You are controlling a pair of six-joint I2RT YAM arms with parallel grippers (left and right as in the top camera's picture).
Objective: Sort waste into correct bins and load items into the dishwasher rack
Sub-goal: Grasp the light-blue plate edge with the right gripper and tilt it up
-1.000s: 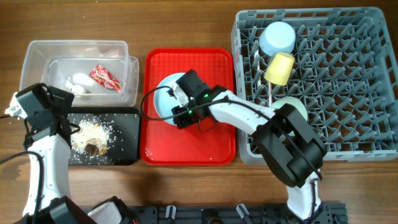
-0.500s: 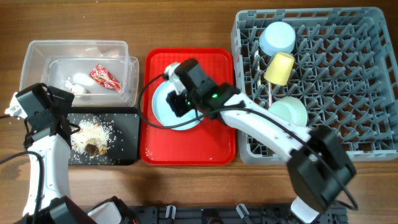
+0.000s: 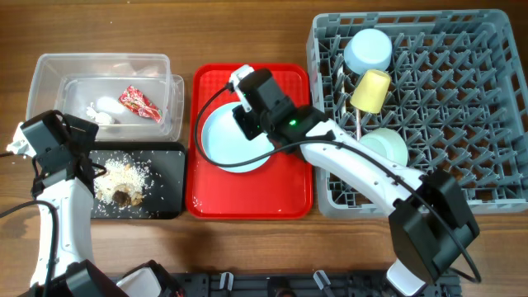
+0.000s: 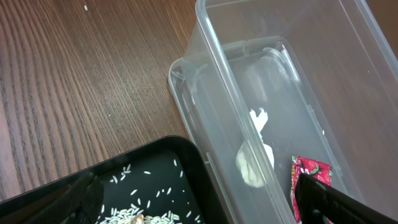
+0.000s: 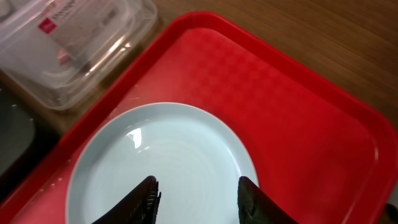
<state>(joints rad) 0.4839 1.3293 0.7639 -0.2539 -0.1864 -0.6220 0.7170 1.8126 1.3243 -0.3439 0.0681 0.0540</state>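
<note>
A brown wood-grain counter (image 3: 247,33) fills every view to its edges, and that is all of the room any of them takes in. From left to right it carries the clear tub (image 3: 43,82), the red tray (image 3: 289,194) and the rack (image 3: 478,115). The black tray (image 3: 169,186) sits just on the robot's side of the tub.

The plate (image 3: 223,148) lies flat on the red tray, toward its left side. The wrapper (image 3: 139,102) and tissue (image 3: 103,110) are in the tub. The scraps (image 3: 122,183) are heaped on the black tray. The small bowl (image 3: 368,51), the cup (image 3: 371,89) and the green bowl (image 3: 386,148) sit in the rack's left part, the cup tilted.

Only the overhead view takes in the rack and its load, but there the right arm covers its own tips. The right wrist view shows the right fingers (image 5: 256,198) apart over the plate, with bare plate between them and nothing held. Whether they touch it cannot be told. The left wrist view shows the left fingers (image 4: 329,199) spread wide and gripping nothing, one over the black tray and one over the tub. It also shows pale grains scattered loose on the black tray.
</note>
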